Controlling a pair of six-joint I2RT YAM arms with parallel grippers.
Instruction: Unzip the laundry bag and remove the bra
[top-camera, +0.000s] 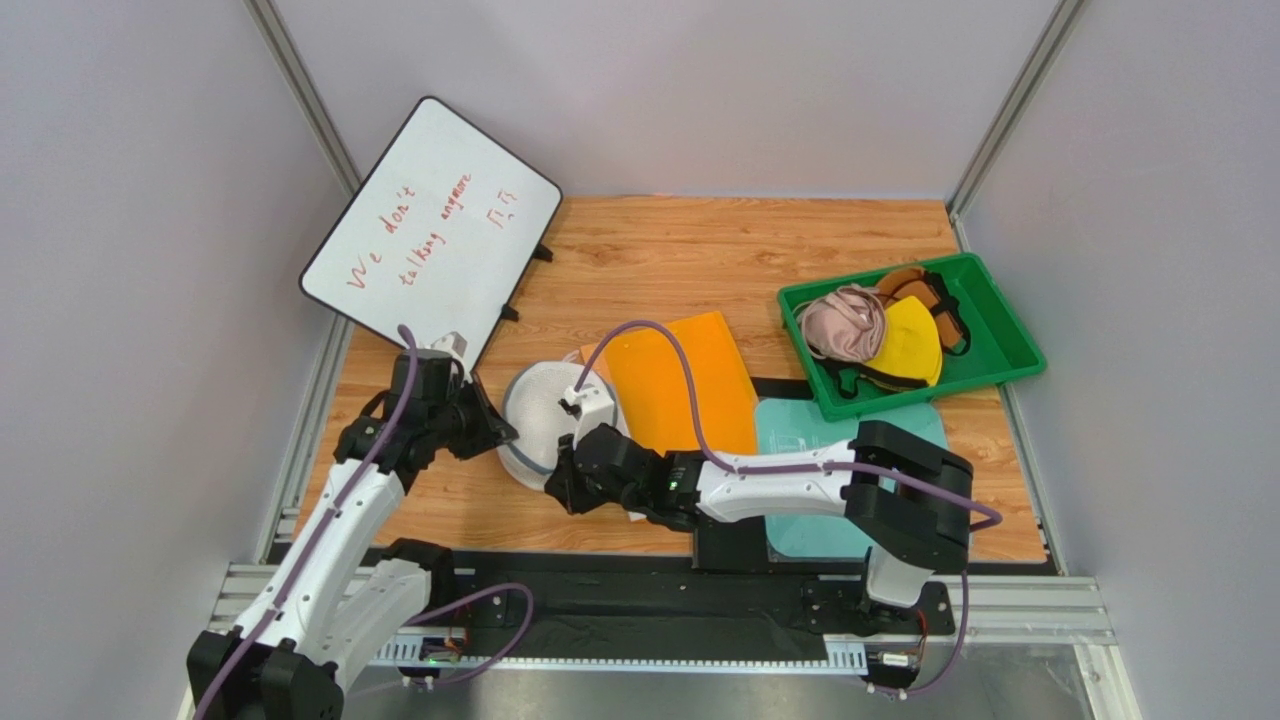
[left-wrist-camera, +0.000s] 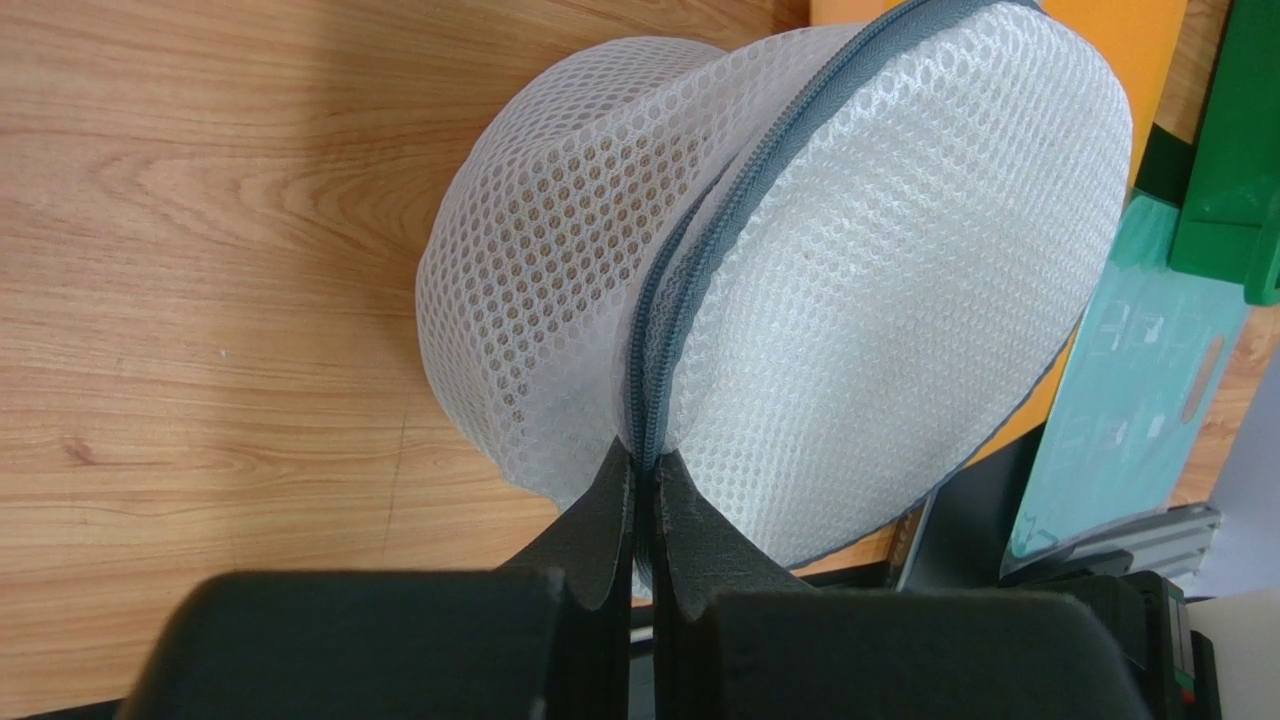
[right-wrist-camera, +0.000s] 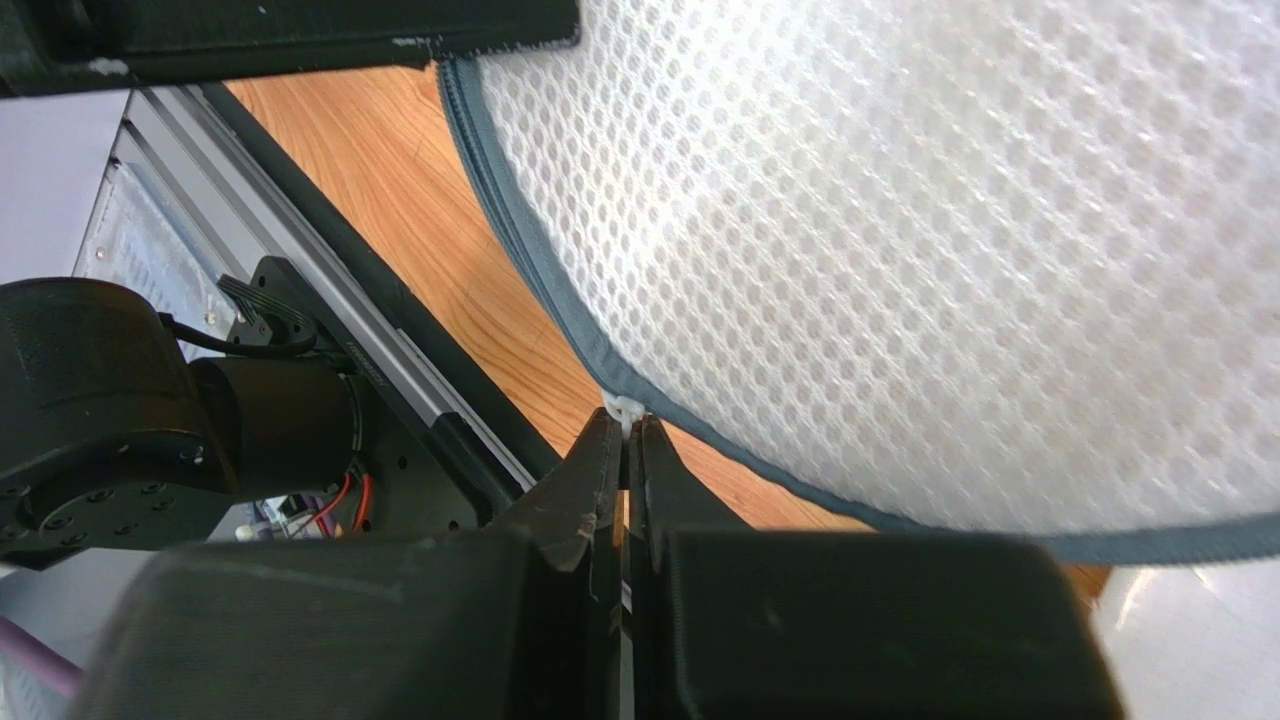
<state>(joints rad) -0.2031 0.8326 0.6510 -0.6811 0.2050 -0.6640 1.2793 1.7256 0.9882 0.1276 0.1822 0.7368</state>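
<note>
The laundry bag (top-camera: 544, 413), a round white mesh pouch with a grey zipper rim, is held tilted up near the table's front edge between both grippers. My left gripper (top-camera: 493, 428) is shut on the zipper rim at the bag's left side; in the left wrist view the gripper (left-wrist-camera: 649, 473) pinches the zipper seam of the bag (left-wrist-camera: 872, 270). My right gripper (top-camera: 559, 483) is shut on a small white zipper pull (right-wrist-camera: 622, 405) at the lower rim of the bag (right-wrist-camera: 932, 210). The zipper looks closed. The mustard-brown bra is in the green tray.
A green tray (top-camera: 1010, 333) at the right holds pink, yellow and brown-black garments. An orange sheet (top-camera: 699, 375) and a teal sheet (top-camera: 804, 435) lie behind and right of the bag. A whiteboard (top-camera: 436, 225) leans at the back left.
</note>
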